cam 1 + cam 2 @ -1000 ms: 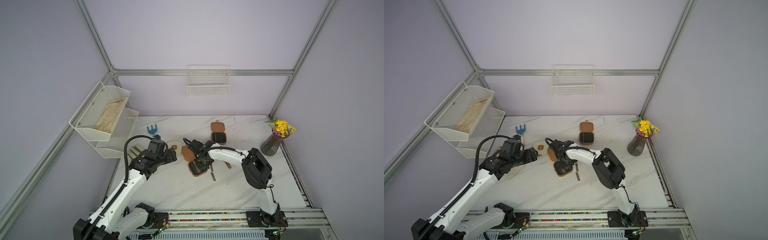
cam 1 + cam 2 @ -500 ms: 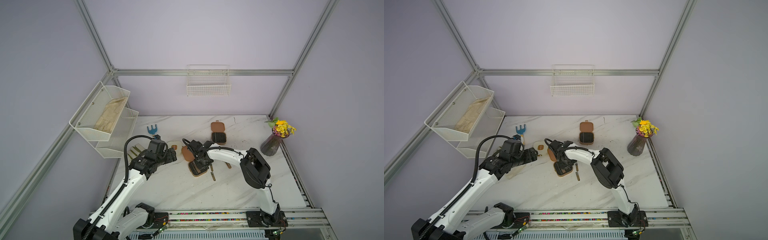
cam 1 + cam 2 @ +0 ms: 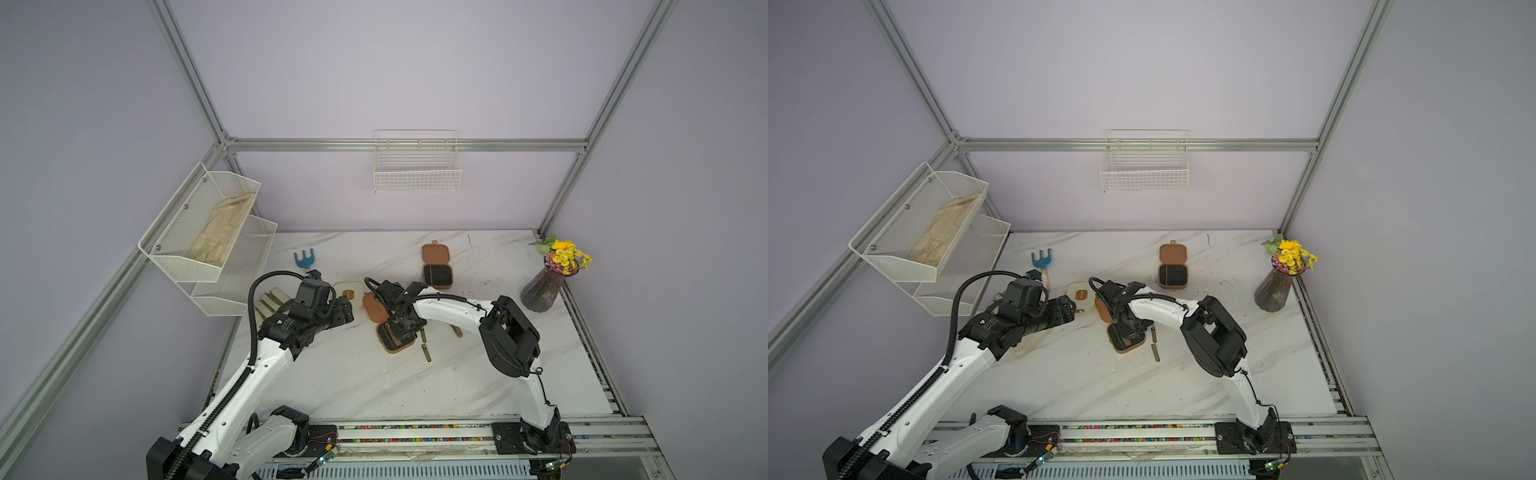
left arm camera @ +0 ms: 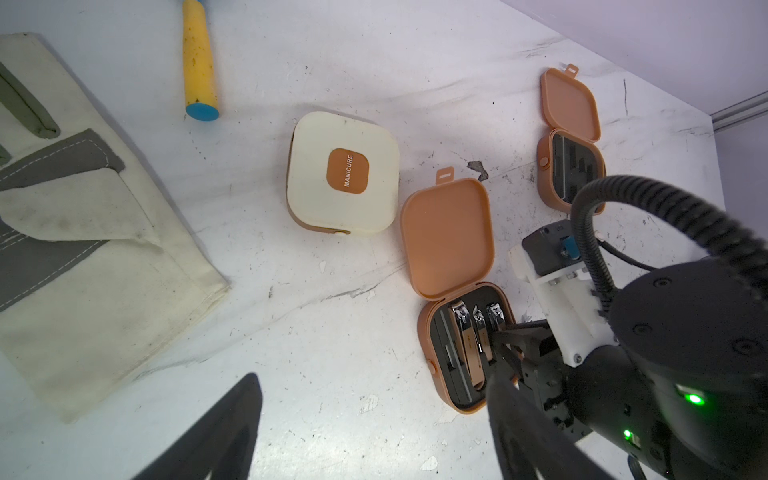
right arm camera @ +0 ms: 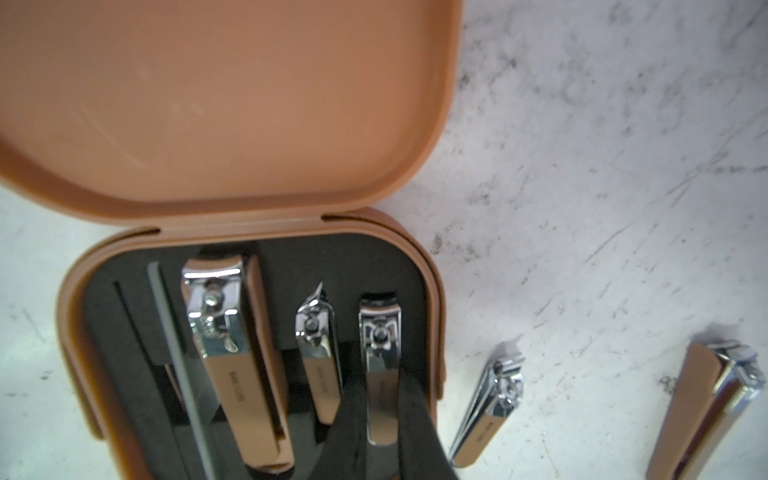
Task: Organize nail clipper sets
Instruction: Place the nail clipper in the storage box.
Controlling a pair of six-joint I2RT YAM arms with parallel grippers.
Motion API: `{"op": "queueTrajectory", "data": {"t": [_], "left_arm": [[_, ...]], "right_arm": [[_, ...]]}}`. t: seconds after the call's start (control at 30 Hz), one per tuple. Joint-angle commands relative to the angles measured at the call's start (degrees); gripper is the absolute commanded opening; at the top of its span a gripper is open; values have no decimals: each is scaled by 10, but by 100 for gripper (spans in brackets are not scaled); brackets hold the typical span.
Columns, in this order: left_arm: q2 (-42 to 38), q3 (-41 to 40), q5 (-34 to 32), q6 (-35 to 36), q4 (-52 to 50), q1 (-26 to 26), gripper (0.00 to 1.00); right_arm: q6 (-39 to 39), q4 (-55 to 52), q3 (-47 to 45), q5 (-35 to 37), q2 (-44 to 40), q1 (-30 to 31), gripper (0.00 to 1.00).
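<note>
The right fingers (image 5: 415,428), clenched on the small clipper (image 5: 379,340) in the open brown case (image 5: 228,104), could drag it out of its slot if lifted unreleased; the left fingers (image 4: 224,428) hang released near that case.

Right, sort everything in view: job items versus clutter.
Job: cream case, nearer brown case, farther brown case, small clipper in the right gripper, loose clippers.
Lying about: toy rake, glove, flower vase, wire basket, mesh shelves.
</note>
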Motion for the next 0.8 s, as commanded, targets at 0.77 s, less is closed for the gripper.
{"op": "queueTrajectory", "data": {"t": [0.77], "left_arm": [[3, -17, 9, 0, 15, 5, 84]], "right_arm": [[44, 54, -134, 26, 56, 2, 10]]}}
